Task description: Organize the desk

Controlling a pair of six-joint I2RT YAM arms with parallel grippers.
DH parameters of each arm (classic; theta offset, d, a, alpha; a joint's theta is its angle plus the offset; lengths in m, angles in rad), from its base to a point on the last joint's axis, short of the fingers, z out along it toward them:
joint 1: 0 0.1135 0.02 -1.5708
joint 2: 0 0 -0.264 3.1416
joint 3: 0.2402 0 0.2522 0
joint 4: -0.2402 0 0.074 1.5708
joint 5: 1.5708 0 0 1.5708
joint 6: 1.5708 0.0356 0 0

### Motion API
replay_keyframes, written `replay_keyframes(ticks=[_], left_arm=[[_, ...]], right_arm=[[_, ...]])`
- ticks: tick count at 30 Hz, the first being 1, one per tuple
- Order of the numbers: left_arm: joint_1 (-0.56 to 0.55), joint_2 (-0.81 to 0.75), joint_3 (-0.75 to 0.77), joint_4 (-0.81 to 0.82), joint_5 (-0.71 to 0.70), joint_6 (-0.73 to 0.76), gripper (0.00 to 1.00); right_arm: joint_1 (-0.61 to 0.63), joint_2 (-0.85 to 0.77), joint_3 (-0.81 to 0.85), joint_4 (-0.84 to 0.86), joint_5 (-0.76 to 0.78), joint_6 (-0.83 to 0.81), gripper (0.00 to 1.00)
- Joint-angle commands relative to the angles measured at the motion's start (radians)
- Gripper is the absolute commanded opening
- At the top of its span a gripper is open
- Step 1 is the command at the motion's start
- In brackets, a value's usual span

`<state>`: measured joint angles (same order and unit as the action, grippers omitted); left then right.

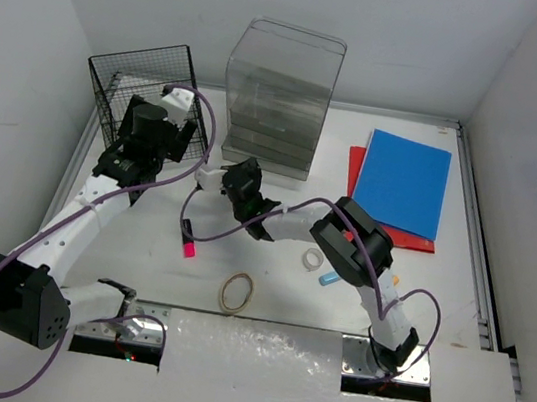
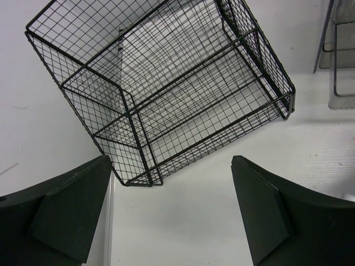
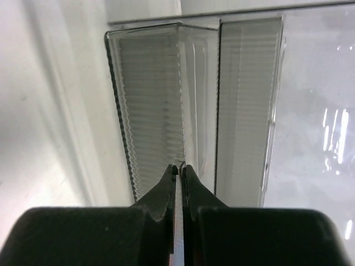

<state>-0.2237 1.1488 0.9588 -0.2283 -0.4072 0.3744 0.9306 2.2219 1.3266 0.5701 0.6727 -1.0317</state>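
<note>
Holds left gripper point(image 2: 172, 162) wide apart by rack point(image 2: 166, 83), far left; pinches right gripper point(image 3: 178, 169) shut facing clear box point(image 3: 150, 111).

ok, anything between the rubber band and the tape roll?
No. In the top view that stretch is bare desk; the rubber band and tape roll lie apart with nothing between them.

The left arm point(image 1: 84, 219) stretches from its near-left base up toward the far left corner, its wrist tipped downward. The left gripper point(image 2: 172, 166) hangs with its fingers spread wide, nothing between them. The right arm point(image 1: 290, 227) rises from the near right, bends sharply, and reaches left toward the middle. The right gripper point(image 3: 178, 169) has its fingertips pressed together.
</note>
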Motion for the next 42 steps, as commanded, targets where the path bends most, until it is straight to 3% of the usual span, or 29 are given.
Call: replay_keyframes(ticks=[1,13,17,18,21,27,30,32,34,35,37,38,40,42], left_arm=[[-0.002,-0.026,-0.009,0.044,-0.004,0.006,0.88],[-0.003,-0.035,-0.015,0.046,0.001,0.015,0.88],[-0.005,-0.041,-0.022,0.043,0.013,0.021,0.88],[-0.005,-0.041,-0.023,0.043,0.021,0.023,0.88],[-0.006,-0.046,-0.028,0.043,0.028,0.023,0.88],[-0.012,-0.049,-0.029,0.033,0.045,0.026,0.89],[-0.012,-0.055,-0.032,0.03,0.05,0.024,0.88],[-0.014,-0.06,-0.035,0.029,0.054,0.023,0.89],[-0.016,-0.061,-0.038,0.032,0.057,0.021,0.89],[-0.019,-0.063,-0.04,0.032,0.059,0.018,0.89],[-0.032,-0.069,-0.048,0.032,0.065,0.014,0.89],[-0.045,-0.069,-0.049,0.032,0.076,0.012,0.89],[-0.058,-0.07,-0.057,0.035,0.077,0.012,0.89],[-0.081,-0.072,-0.069,0.043,0.068,0.017,0.89]], right_arm=[[0.036,-0.057,-0.075,-0.012,0.028,0.082,0.0],[0.106,-0.192,-0.185,-0.067,-0.004,0.219,0.03],[0.106,-0.228,-0.19,-0.116,-0.054,0.283,0.24],[0.106,-0.238,-0.188,-0.124,-0.068,0.291,0.37],[0.106,-0.254,-0.198,-0.131,-0.085,0.298,0.59],[0.106,-0.34,-0.228,-0.183,-0.165,0.377,0.81],[0.106,-0.448,-0.274,-0.214,-0.281,0.455,0.92],[0.093,-0.522,-0.29,-0.271,-0.39,0.545,0.94],[0.035,-0.638,-0.296,-0.379,-0.473,0.634,0.94],[-0.001,-0.674,-0.282,-0.432,-0.569,0.753,0.93],[-0.168,-0.757,-0.28,-0.542,-0.655,0.899,0.91],[-0.294,-0.78,-0.308,-0.562,-0.7,1.049,0.89],[-0.396,-0.847,-0.357,-0.613,-0.684,1.159,0.88],[-0.473,-0.884,-0.408,-0.673,-0.598,1.164,0.87]])
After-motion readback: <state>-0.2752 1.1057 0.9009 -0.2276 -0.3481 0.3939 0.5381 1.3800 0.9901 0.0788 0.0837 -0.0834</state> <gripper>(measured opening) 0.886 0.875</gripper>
